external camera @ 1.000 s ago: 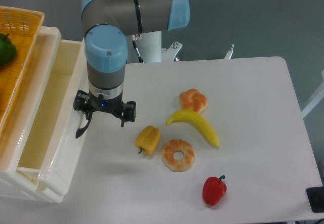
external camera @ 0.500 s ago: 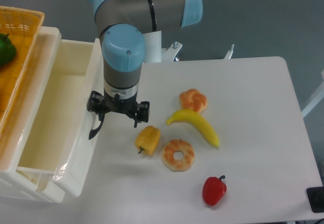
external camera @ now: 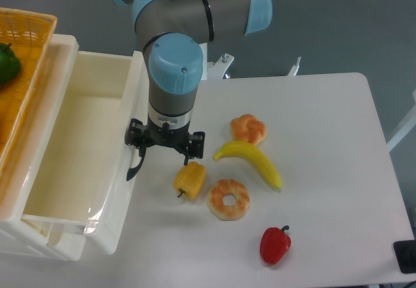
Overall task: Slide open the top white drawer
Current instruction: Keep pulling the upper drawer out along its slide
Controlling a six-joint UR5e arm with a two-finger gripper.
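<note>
Now top white drawer (external camera: pixel 71 164) pulled out, front facing right (long axis front-back); gripper (external camera: pixel 164 146) state unclear.

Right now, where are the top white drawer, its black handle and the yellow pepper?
top white drawer (external camera: pixel 71 151), fixed camera view, on its bare inside floor.
black handle (external camera: pixel 134 170), fixed camera view, on its lower curved end below the gripper.
yellow pepper (external camera: pixel 190 178), fixed camera view, on the middle of its body.
</note>
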